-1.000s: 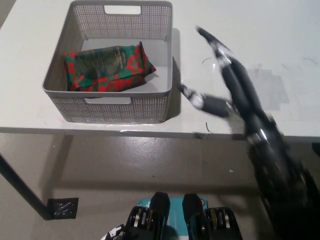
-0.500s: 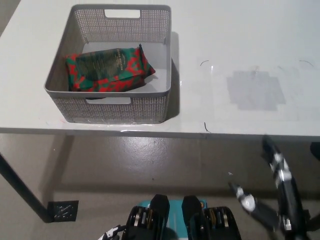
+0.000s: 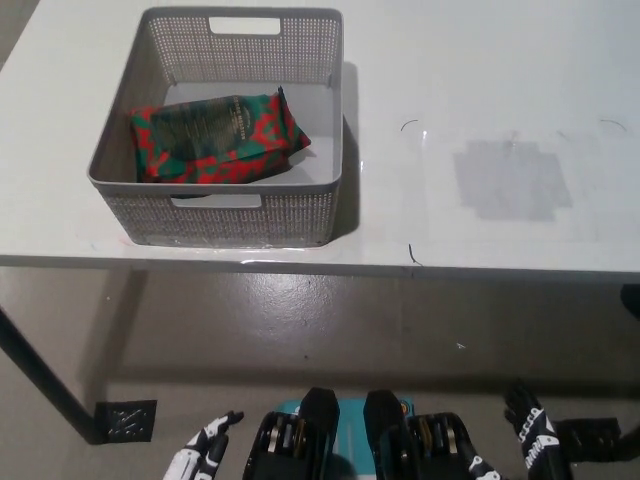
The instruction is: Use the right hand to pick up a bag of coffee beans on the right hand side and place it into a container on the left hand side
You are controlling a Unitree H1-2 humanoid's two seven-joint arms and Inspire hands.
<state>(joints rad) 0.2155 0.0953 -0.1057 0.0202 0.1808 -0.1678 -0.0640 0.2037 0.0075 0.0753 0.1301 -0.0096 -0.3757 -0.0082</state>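
The coffee bag (image 3: 217, 137) lies flat inside the grey basket (image 3: 322, 120) at the bench's (image 3: 480, 90) left end. Right hand (image 3: 535, 440) and left hand (image 3: 203, 455) sit low below the bench's front edge; fingers' state unclear.

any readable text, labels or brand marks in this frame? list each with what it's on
No text can be read.
Coffee bag in the grey basket: there is print on its dark green panel, but it is too small and blurred to read.
Table: only a grey patch and thin curved scuffs, no lettering.
Basket: no label visible.
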